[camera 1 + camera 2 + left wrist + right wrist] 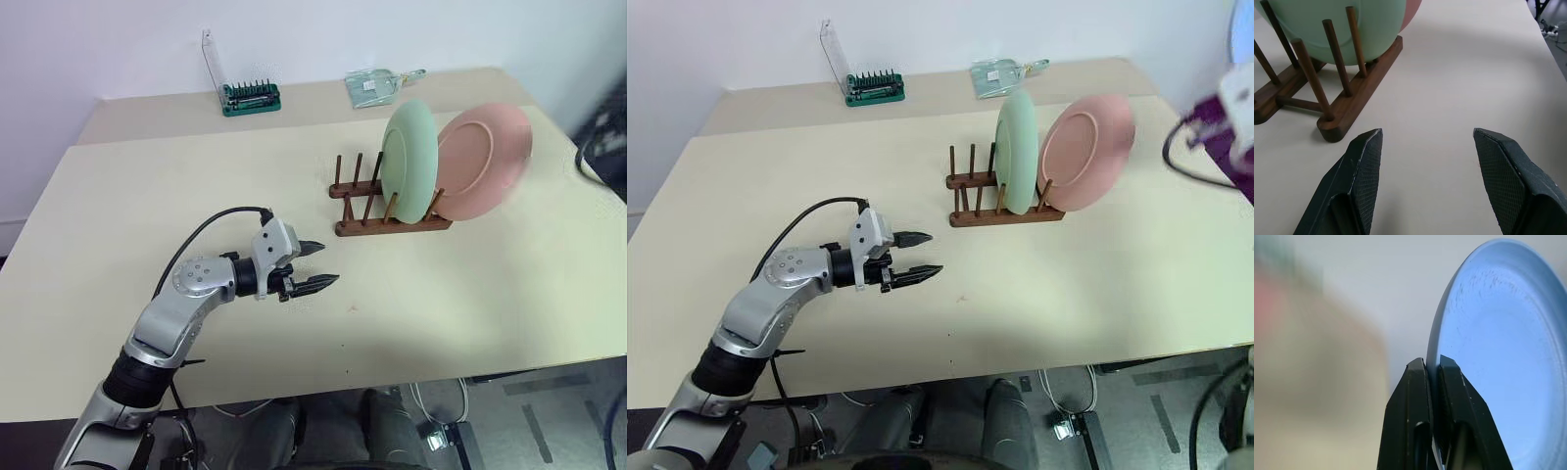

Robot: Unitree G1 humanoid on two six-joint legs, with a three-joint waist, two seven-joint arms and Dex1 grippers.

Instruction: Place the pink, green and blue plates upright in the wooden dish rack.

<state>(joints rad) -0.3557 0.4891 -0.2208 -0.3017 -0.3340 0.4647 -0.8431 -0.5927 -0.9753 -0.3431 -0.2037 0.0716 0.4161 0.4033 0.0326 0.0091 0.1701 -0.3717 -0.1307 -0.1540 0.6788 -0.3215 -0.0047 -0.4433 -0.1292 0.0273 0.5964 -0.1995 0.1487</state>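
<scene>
Two plates stood upright in the wooden dish rack near the tabletop's far right corner: green plate mid-rack, pink plate leaning at the rack's right end. Blue plate was off the tabletop, pinched by its rim in the right gripper, jaws clenched on it. Left gripper hovered over the tabletop's middle, jaws released and empty, pointing toward the rack. A green bit case sat by the far edge.
</scene>
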